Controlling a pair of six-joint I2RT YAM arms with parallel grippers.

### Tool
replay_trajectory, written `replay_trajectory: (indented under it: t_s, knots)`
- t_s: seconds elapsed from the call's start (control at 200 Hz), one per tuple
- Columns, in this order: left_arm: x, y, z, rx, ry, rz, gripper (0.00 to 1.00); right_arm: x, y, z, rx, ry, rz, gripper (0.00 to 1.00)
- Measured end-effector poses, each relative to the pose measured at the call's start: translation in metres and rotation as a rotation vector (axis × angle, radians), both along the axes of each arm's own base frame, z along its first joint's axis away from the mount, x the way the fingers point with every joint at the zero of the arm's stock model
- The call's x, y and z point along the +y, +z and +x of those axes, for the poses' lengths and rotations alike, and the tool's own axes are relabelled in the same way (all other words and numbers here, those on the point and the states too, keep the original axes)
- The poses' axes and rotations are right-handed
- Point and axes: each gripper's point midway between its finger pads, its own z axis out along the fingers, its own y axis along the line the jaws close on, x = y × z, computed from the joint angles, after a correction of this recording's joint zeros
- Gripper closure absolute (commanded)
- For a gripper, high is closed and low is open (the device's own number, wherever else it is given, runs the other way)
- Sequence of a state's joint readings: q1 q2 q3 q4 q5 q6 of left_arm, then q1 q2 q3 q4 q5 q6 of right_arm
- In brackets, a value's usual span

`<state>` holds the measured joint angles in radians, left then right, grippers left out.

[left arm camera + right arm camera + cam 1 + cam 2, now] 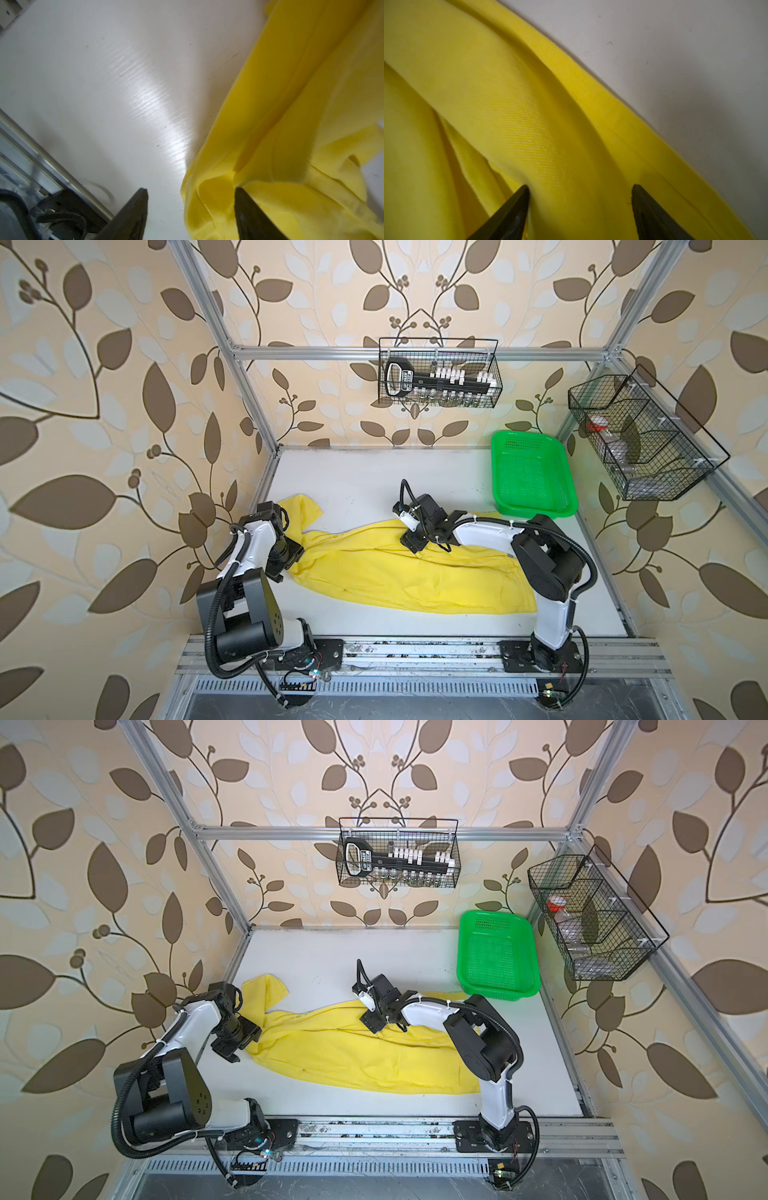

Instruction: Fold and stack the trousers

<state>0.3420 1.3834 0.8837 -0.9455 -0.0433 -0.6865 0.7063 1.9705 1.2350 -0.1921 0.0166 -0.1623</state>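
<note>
Trousers of bright yellow cloth are spread on the white table, with the long axis running from side to side between the two arms and a loose flap turned toward the far left. The left gripper is set at the left end of the cloth. In the left wrist view its jaws are seen standing apart, one finger over bare table and the other over cloth, so that the rumpled edge lies between them but is not pinched. The right gripper is placed over the far long edge, about midway along. In the right wrist view its jaws are likewise parted above a ridge of cloth, and nothing is held. The left end is judged to be nearer the left arm; the right end is partly hidden by the right arm's own links, which could hinder a fold from that side. A green basket stands at the far right, just beside the cloth's far right corner. The wire basket on the back rail and the wire rack on the right rail hang well clear.
</note>
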Motion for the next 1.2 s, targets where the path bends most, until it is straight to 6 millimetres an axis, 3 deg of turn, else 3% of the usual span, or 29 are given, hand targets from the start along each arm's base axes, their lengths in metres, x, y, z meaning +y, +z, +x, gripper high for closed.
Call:
replay_trajectory:
  t_s: [0.13, 0.37, 0.53, 0.755, 0.8, 0.875, 0.975, 1.035, 1.2]
  knots:
    - [0.002, -0.003, -0.002, 0.010, -0.006, 0.011, 0.70, -0.006, -0.006, 0.016, 0.012, -0.027, -0.026, 0.33]
    - [-0.002, -0.024, -0.016, 0.064, -0.002, 0.000, 1.00, -0.024, -0.009, 0.032, 0.054, -0.120, -0.033, 0.53]
    - [-0.001, -0.029, -0.016, 0.074, -0.002, 0.001, 1.00, -0.036, -0.010, 0.044, 0.081, -0.207, -0.025, 0.60]
    - [0.006, -0.016, -0.020, 0.056, 0.021, 0.055, 1.00, -0.075, -0.010, 0.067, 0.097, -0.387, 0.005, 0.62]
    - [0.005, -0.012, -0.019, 0.037, 0.025, 0.058, 0.88, -0.082, -0.010, 0.071, 0.100, -0.417, 0.012, 0.62]
    - [0.005, -0.006, -0.016, 0.013, 0.026, 0.055, 0.59, -0.090, -0.010, 0.074, 0.107, -0.457, 0.030, 0.62]
    - [0.001, 0.003, -0.002, -0.039, 0.009, 0.026, 0.40, -0.101, -0.009, 0.074, 0.130, -0.505, 0.065, 0.62]
    - [-0.001, 0.008, 0.009, -0.087, -0.006, 0.007, 0.33, -0.108, -0.008, 0.072, 0.149, -0.529, 0.085, 0.60]
    - [-0.009, 0.019, 0.038, -0.198, -0.032, -0.059, 0.30, -0.115, 0.004, 0.059, 0.189, -0.533, 0.151, 0.44]
